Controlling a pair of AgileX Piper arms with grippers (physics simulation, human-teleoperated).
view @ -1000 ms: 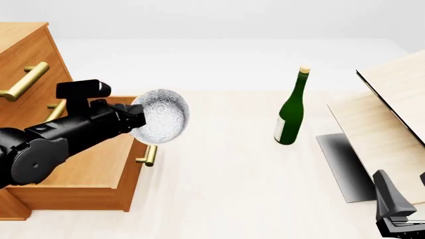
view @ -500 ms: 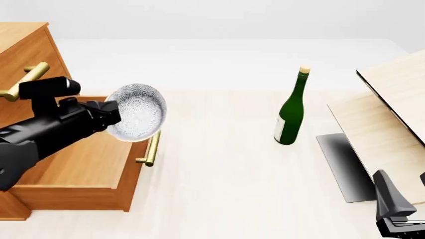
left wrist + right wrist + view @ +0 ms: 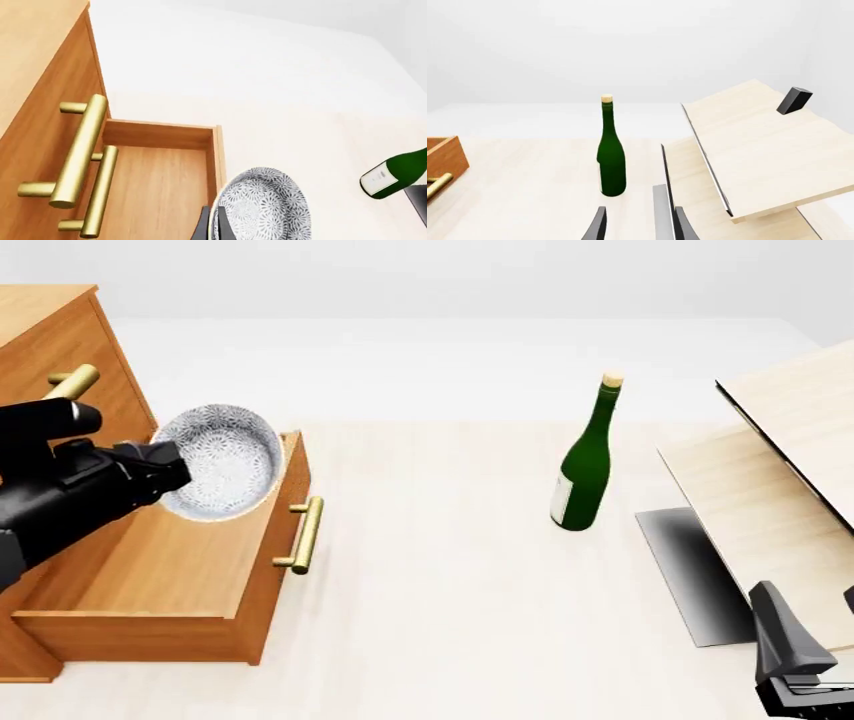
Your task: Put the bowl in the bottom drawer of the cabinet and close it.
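Observation:
The speckled white bowl (image 3: 223, 462) hangs tilted on its side over the open bottom drawer (image 3: 160, 570) of the orange-brown cabinet (image 3: 60, 350). My left gripper (image 3: 174, 473) is shut on the bowl's rim. In the left wrist view the bowl (image 3: 265, 210) sits at the fingers (image 3: 204, 227), just beside the drawer's wooden floor (image 3: 160, 185) and front wall. The drawer's short brass handle (image 3: 304, 535) faces the table. My right gripper (image 3: 795, 665) rests low at the near right, open and holding nothing (image 3: 639, 227).
A green wine bottle (image 3: 585, 465) stands upright mid-table, also in the right wrist view (image 3: 612, 155). Pale wood boards (image 3: 787, 460) lean over a dark panel (image 3: 687, 570) at the right. The upper drawers' long brass handles (image 3: 79, 147) jut out above the open drawer.
My left arm has carried the bowl to the left, from beyond the drawer's front edge to above the drawer's inside. The right arm has stayed still.

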